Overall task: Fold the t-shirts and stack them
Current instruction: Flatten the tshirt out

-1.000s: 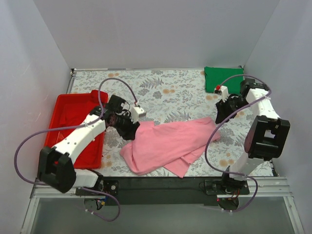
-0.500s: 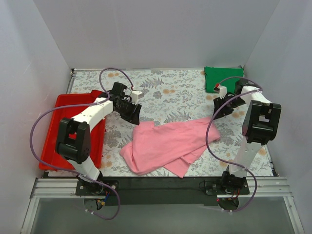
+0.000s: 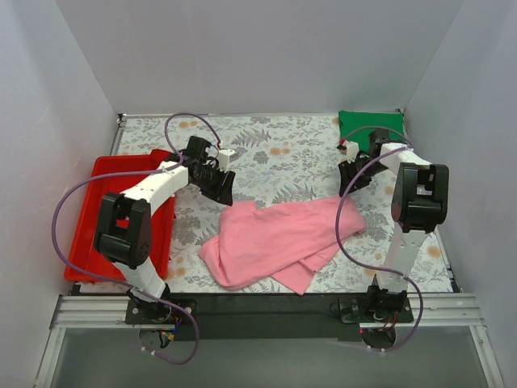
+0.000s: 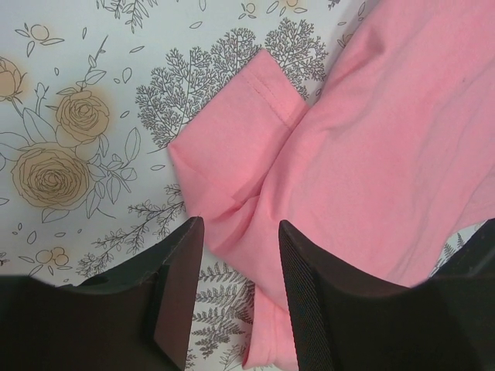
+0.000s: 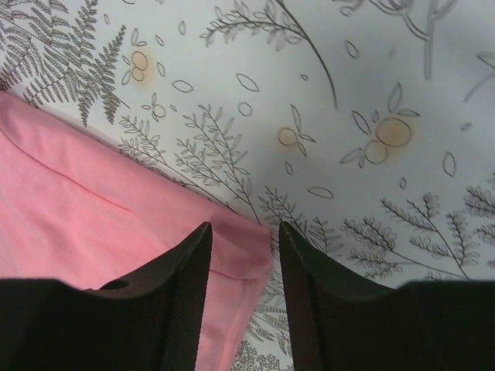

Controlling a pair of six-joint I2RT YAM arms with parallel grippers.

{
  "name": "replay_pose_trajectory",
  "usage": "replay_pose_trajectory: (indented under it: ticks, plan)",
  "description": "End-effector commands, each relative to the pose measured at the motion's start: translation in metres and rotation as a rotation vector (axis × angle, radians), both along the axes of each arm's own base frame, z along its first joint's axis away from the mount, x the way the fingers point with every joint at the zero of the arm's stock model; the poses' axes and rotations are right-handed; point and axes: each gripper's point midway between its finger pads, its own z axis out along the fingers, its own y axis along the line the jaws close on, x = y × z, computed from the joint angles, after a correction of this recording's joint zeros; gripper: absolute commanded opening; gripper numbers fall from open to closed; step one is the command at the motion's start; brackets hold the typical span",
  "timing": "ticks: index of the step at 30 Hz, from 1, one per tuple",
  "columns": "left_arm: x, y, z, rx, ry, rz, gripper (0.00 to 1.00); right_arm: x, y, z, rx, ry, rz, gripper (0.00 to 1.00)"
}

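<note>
Two t-shirts are on the worktop (image 3: 283, 158). The pink t-shirt (image 3: 275, 242) lies loosely spread, unfolded, nearest the arm bases. Its long axis runs from near-left to far-right, between the two arms. A red tray (image 3: 97, 190) sits at the left edge, just beside the left arm and apart from the cloth.

The left gripper (image 3: 222, 192) hovers over the far-left end of the pink t-shirt. In the left wrist view its jaws stand apart and hold nothing, and a sleeve (image 4: 232, 147) lies directly ahead of and below the gap. The right gripper (image 3: 347, 179) is down at the cloth at the far-right end. Its jaws also stand apart and empty, and the hem corner (image 5: 232, 255) lies right at the gap.

Each arm is therefore nearer to its own end of the garment, and the likely next move is for the right gripper to close on its edge, while the left has still to descend. Nothing stands between either gripper and the cloth.

The green t-shirt (image 3: 367, 128) lies folded flat in the far-right corner, beyond the right gripper. It is well apart from the pink one, so stacking is not yet done.
</note>
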Motion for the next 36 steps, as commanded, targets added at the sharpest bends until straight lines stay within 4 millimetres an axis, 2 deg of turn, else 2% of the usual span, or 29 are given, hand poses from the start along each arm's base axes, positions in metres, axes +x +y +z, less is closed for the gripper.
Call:
replay_pose_trajectory:
  ticks: [1,2,3,4,6,8,11,12,14,15,19,25,31,35,36]
  plan:
    - [0.008,-0.003,0.013,-0.021,-0.051,-0.002,0.43,0.003,0.009,-0.012,-0.063,-0.026,0.023,0.46]
    - [0.009,-0.003,0.013,-0.019,-0.055,-0.001,0.43,0.000,0.008,-0.015,-0.073,-0.019,0.030,0.43]
    - [0.009,-0.003,0.013,-0.017,-0.056,0.001,0.43,-0.003,0.018,-0.017,-0.078,-0.015,0.058,0.37]
    - [0.010,-0.002,0.013,-0.015,-0.058,0.002,0.43,-0.003,0.018,-0.017,-0.083,-0.014,0.062,0.26]
    - [0.010,-0.002,0.014,-0.013,-0.057,0.003,0.43,0.002,0.019,-0.010,-0.079,-0.033,0.066,0.17]
    - [0.012,-0.002,0.015,-0.010,-0.061,0.007,0.43,0.003,0.019,0.000,-0.080,-0.045,0.072,0.02]
    - [0.014,-0.001,0.017,-0.012,-0.068,0.007,0.43,0.012,0.019,0.034,-0.069,-0.124,0.091,0.01]
    - [0.014,-0.002,0.018,-0.014,-0.070,0.009,0.43,0.017,0.017,0.054,-0.064,-0.177,0.088,0.01]
    - [0.016,-0.002,0.019,-0.017,-0.075,0.011,0.43,0.019,0.020,0.076,-0.038,-0.234,0.095,0.01]
    - [0.017,-0.002,0.022,-0.022,-0.084,0.013,0.43,0.019,0.021,0.094,-0.035,-0.281,0.095,0.01]
    - [0.019,-0.003,0.022,-0.027,-0.084,0.014,0.43,0.016,0.023,0.123,-0.027,-0.354,0.099,0.01]
    - [0.025,-0.005,0.024,-0.032,-0.094,0.016,0.43,0.016,0.020,0.110,-0.046,-0.327,0.101,0.01]
    - [0.028,-0.006,0.025,-0.038,-0.089,0.028,0.43,0.031,0.021,0.084,-0.040,-0.256,0.087,0.01]
    - [0.024,-0.004,0.021,-0.035,-0.081,0.028,0.43,0.022,0.023,0.085,-0.034,-0.258,0.105,0.01]
    - [0.022,-0.004,0.017,-0.035,-0.070,0.026,0.42,0.015,0.022,0.087,-0.040,-0.266,0.117,0.01]
